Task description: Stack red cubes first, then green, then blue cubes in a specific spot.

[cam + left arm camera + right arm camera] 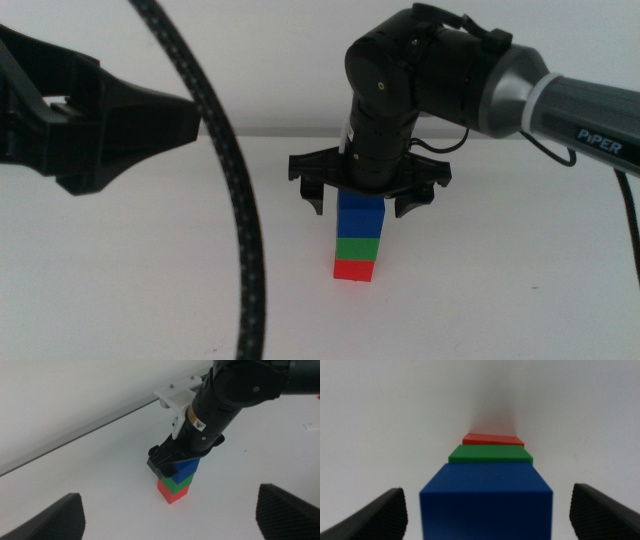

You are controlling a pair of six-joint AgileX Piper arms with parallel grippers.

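A three-cube stack stands on the white table: red cube (354, 269) at the bottom, green cube (357, 246) on it, blue cube (360, 214) on top. My right gripper (366, 197) hangs straight over the stack, open, its jaws spread wide to either side of the blue cube (486, 502) without touching it. From the right wrist, the green cube (490, 454) and red cube (493, 439) show as offset edges below. My left gripper (170, 517) waits open at the left, away from the stack (175, 485).
The left arm's dark body (80, 125) and a black braided cable (235, 190) fill the left foreground. The table's far edge (75, 435) runs behind the stack. Bare white tabletop surrounds the cubes.
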